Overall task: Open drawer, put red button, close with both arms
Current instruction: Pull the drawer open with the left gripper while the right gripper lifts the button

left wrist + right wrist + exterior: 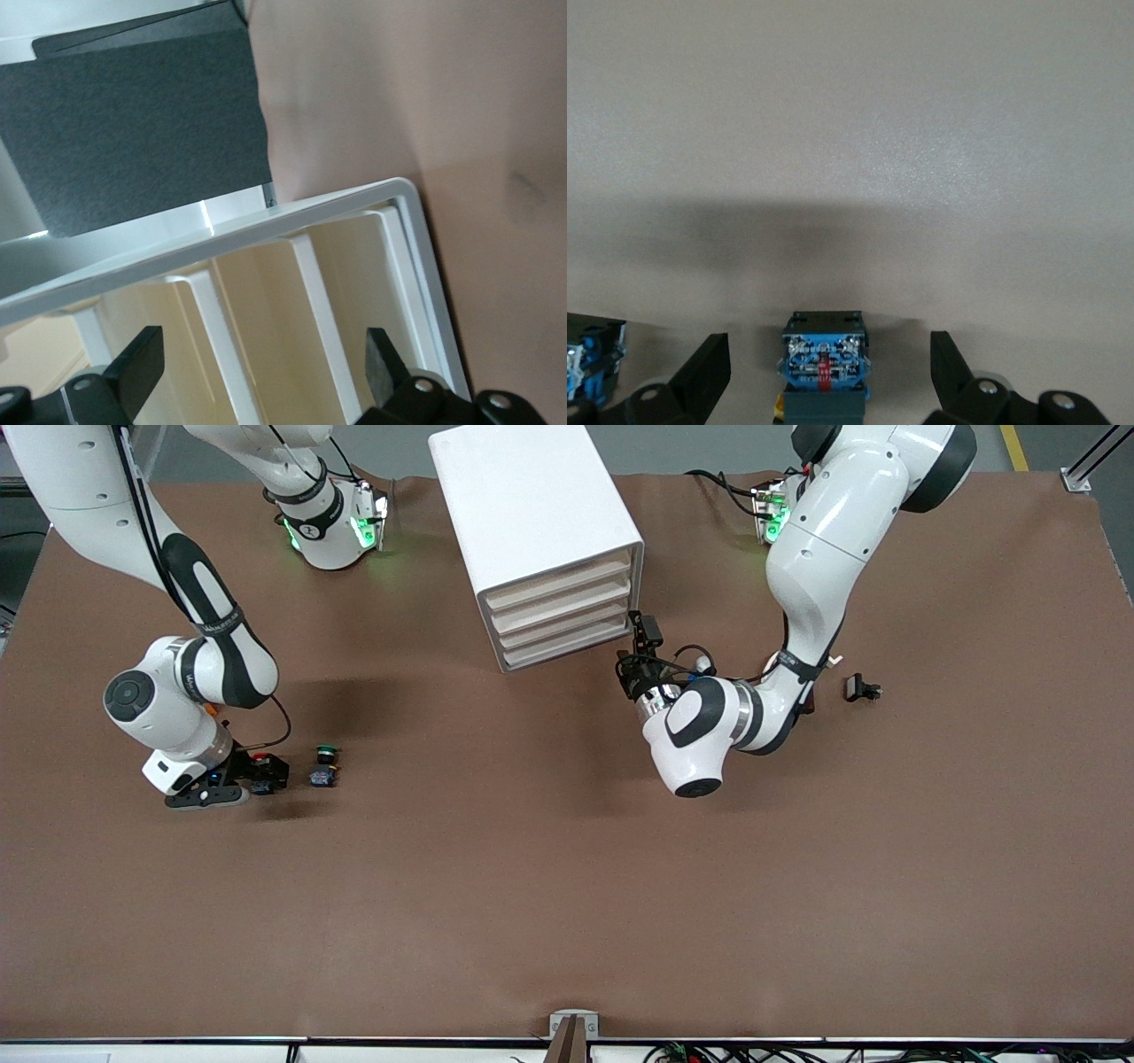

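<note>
The white cabinet point(532, 505) stands at the table's back middle, with all four drawers shut. The uppermost drawer point(558, 584) has a pale beige front. My left gripper point(642, 657) is open and hovers just in front of the drawer fronts. In the left wrist view point(263, 367) its fingers straddle beige fronts point(266, 310) without touching them. The red button point(260, 760) stands on the table toward the right arm's end. My right gripper point(262, 775) is open around it. In the right wrist view point(830, 367) the button's blue body point(824, 363) sits between the spread fingers.
A switch with a green cap point(325, 756) stands close beside the red button, toward the table's middle; it also shows at the edge of the right wrist view point(589, 359). A small black part point(861, 688) lies toward the left arm's end.
</note>
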### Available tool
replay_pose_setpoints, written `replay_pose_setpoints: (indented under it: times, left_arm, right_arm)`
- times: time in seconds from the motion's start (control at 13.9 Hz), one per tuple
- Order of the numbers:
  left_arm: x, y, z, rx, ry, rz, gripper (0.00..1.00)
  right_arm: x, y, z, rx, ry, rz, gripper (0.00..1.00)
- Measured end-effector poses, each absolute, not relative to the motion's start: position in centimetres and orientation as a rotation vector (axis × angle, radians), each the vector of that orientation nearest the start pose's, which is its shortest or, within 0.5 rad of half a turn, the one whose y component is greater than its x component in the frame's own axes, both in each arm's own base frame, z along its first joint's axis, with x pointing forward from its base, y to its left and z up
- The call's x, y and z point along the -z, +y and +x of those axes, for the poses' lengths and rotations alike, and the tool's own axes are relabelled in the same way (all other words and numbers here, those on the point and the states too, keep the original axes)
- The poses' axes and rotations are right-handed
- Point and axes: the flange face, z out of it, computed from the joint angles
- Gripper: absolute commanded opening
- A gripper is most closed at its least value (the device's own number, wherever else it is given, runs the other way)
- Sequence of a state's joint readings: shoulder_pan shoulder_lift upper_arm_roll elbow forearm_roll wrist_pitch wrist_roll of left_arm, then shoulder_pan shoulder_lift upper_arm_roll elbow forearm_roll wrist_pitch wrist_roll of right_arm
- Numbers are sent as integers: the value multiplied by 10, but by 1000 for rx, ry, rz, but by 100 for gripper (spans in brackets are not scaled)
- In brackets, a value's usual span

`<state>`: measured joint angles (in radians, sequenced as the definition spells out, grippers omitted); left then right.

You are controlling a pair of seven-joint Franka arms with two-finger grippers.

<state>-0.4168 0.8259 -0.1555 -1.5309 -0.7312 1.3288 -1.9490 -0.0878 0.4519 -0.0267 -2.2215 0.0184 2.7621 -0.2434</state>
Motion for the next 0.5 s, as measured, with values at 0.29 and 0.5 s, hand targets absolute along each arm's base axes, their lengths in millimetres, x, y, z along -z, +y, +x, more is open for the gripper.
replay_pose_setpoints:
  times: [0.29,0.5]
  left_arm:
    - [-178,-387,458,-1398,-1497,-1321,100]
    - [-167,-385,453,-1376,-1496,-1240,100]
  right_arm:
    - [-170,-64,546,122,-180,-3153,5]
    - [-173,-64,547,129,-174,-3153,0]
